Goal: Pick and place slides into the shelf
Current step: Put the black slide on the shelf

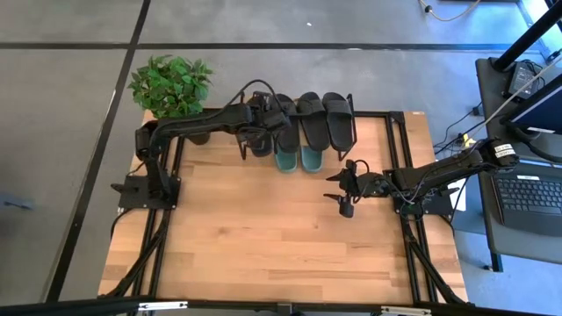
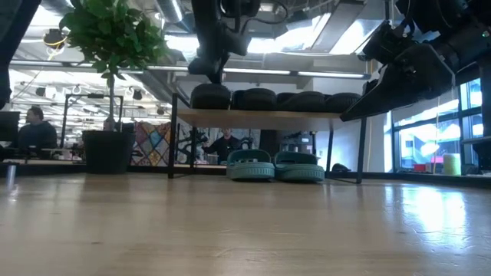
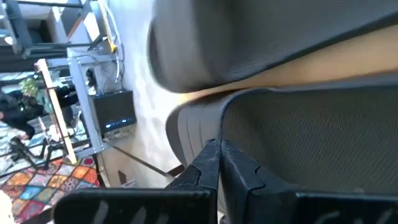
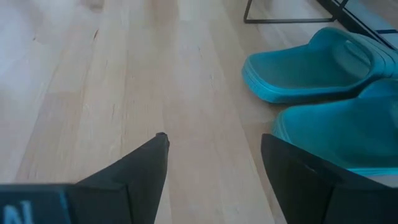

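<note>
Bare wooden tabletop [image 1: 263, 237] fills the near half of the overhead view. Moving left to right: a potted plant [image 1: 171, 85] stands at the table's 11 o'clock corner. Just beside it, the left gripper [image 1: 261, 132], fingers pinched shut, reaches over the shelf [image 1: 347, 149] at 12 o'clock; its wrist camera shows the closed fingertips [image 3: 214, 163] against a black slide [image 1: 260, 140], though whether they actually hold it cannot be told. Four black slides sit in a row on the shelf's top board, and the green pair [image 1: 299, 159] rests underneath on the table, heels poking out. At 3 o'clock the right gripper [image 1: 343, 189] hovers above the wood with fingers spread wide and empty, the green pair just ahead of it.

These slides look light, rubbery and flexible, likely grippy rather than slick. Pinching the wide strap or a sole edge seems the surest hold.
</note>
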You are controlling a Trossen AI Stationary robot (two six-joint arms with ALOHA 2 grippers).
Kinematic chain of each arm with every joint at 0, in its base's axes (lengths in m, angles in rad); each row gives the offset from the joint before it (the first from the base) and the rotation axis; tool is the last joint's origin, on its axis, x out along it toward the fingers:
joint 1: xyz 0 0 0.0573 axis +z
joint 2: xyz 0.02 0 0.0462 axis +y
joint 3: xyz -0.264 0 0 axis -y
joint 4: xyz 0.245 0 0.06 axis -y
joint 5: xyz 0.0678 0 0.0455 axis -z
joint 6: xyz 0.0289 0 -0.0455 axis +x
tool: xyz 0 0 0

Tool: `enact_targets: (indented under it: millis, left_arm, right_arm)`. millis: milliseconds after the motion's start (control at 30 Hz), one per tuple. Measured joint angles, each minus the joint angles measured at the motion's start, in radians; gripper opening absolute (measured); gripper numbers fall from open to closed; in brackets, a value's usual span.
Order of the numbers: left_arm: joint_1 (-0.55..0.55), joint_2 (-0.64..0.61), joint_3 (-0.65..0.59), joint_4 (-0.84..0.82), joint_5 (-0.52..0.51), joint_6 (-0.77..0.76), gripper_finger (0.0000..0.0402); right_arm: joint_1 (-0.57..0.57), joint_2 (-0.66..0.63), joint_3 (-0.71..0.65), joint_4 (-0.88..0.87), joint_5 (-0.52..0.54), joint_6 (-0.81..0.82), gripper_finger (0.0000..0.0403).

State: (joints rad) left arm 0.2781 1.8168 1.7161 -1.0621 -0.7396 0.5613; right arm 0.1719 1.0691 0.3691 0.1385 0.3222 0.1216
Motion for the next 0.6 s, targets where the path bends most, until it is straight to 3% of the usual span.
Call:
enact_targets:
  millis: [333,600]
  left_arm:
    - [0.018,-0.002,0.001,0.004,0.059,-0.002,0.0000]
    - [0.018,-0.002,0.001,0.004,0.062,-0.002,0.0025]
  right_arm:
    - [0.000,0.000,0.000,-0.005,0.000,0.001,0.0256]
    - [0.000,0.000,0.000,-0.005,0.000,0.004,0.0256]
